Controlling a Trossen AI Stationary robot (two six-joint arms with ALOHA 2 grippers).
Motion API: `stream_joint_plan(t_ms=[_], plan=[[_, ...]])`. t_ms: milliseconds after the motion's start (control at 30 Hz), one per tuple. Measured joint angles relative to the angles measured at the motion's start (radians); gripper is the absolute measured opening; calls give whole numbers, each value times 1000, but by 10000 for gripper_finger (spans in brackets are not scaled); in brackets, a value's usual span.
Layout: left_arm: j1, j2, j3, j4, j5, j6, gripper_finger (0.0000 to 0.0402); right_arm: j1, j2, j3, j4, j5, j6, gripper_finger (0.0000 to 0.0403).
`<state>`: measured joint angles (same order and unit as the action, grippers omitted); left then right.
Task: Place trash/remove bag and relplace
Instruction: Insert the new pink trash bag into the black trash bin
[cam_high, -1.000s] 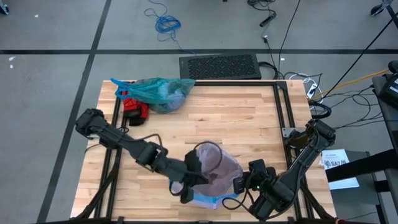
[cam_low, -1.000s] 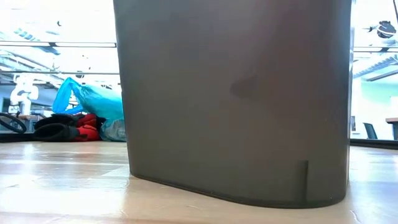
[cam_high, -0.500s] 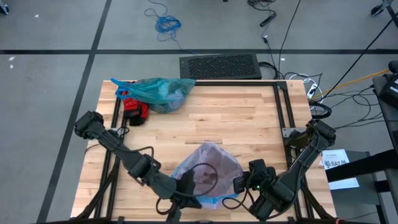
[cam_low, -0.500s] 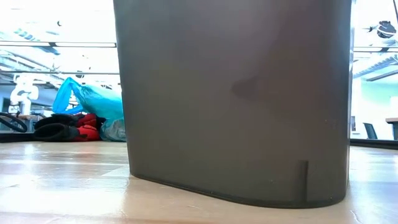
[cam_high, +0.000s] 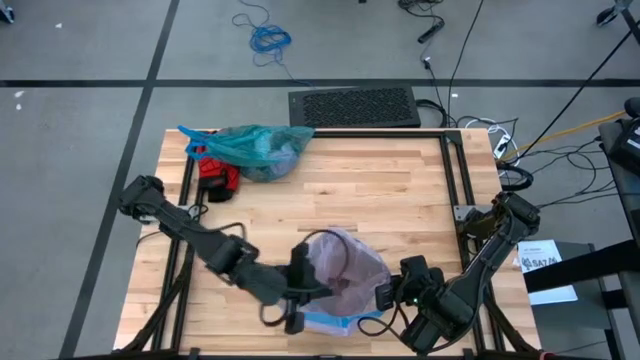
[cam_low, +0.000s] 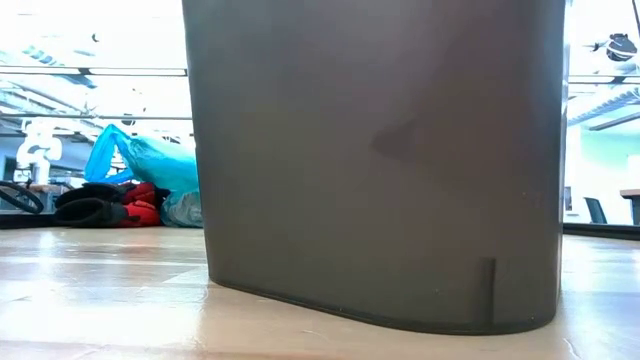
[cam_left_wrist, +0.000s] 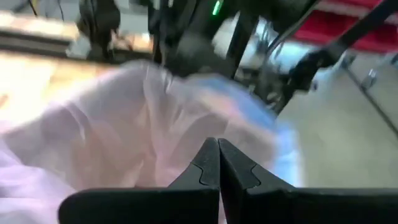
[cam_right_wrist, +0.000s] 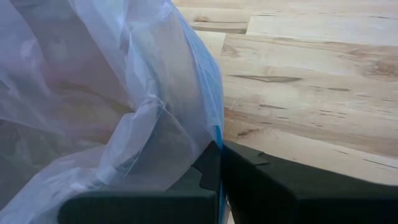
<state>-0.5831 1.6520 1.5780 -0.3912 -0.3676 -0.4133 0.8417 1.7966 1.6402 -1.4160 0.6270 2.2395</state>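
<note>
Both arms are out of frame in low view.

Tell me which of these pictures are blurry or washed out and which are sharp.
Left wrist view: smeared, the pink bag soft, only the shut left tool fairly crisp. Right wrist view: sharp on the bag folds and the table grain. Low view: the room behind is blown out bright, the dark bin filling most of it. High view: evenly lit, the left arm slightly soft.
</note>
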Motion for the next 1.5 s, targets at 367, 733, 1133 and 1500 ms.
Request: stream_joint_plan(t_ms=[367, 733, 1133, 1500], plan=[[1, 73, -4, 35, 221, -26, 0, 0, 0, 0, 1, 0, -1, 0], [-58, 108, -3, 81, 233, -53, 0, 0, 0, 0, 20, 0, 0, 0], [-66, 114, -3, 109, 232, -52, 0, 4, 79, 0, 25, -14, 10, 0], [-75, 114, -3, 107, 233, -51, 0, 4, 146, 0, 10, -27, 38, 0]])
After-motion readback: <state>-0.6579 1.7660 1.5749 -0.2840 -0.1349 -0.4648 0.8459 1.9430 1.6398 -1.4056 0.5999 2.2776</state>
